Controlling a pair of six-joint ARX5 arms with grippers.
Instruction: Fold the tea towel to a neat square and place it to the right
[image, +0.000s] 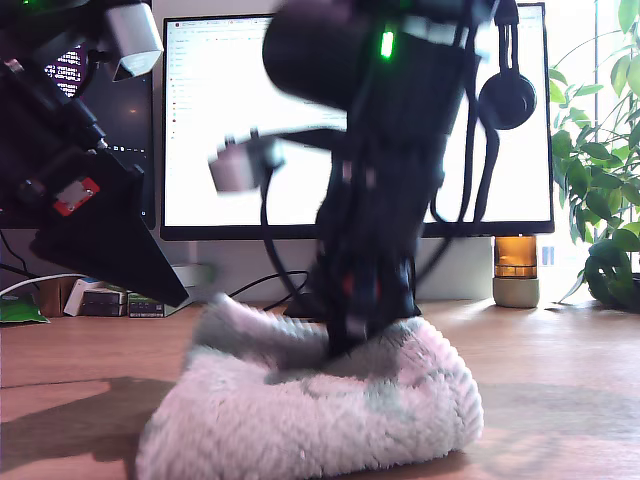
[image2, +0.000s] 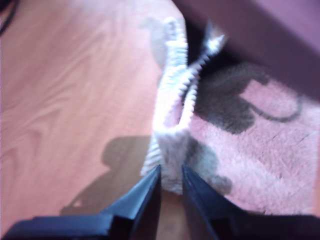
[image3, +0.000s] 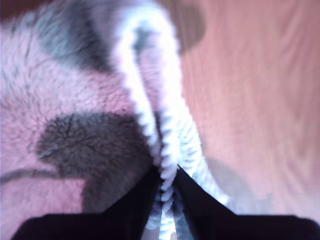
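Pinching the ribbed corded edge, our first pincer (image2: 171, 175) and second pincer (image3: 167, 175) each clamp the fluffy off-white terry tea towel (image: 320, 400), lying folded on the wooden table (image: 560, 380); soft, limp, light, best held by corners.

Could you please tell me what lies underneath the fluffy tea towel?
Bare wooden desk shows around the fluffy off-white terry tea towel; whatever lies beneath its folded bulk is covered.
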